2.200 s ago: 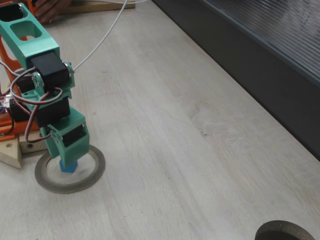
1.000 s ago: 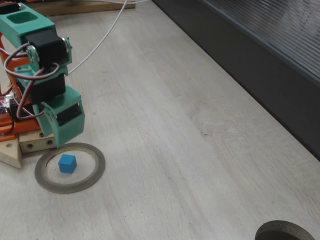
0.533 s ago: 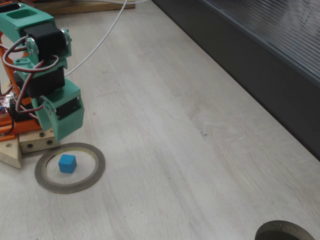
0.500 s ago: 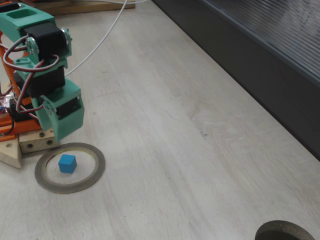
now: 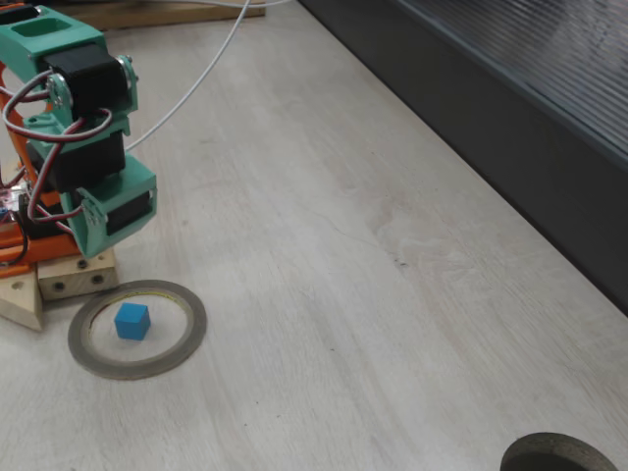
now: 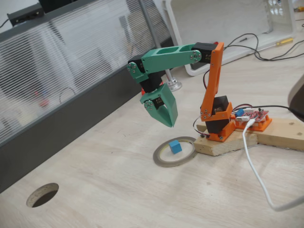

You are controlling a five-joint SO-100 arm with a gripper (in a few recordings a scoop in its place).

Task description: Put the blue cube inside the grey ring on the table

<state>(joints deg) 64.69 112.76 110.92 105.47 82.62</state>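
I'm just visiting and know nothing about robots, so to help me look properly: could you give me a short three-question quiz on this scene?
1. True or false: the small bright blue cube sits inside the thin flat grey ring.
2. Multiple choice: the green two-finger gripper is
A. clamped on the cube
B. raised above the pale wood-grain table, holding nothing
C. pressing on the ring
3. Fill in: the arm's orange base is mounted on a ____ block.

Key
1. True; it rests on the table in the ring's hole.
2. B; the gripper hangs clear above the ring in a fixed view.
3. Wooden.
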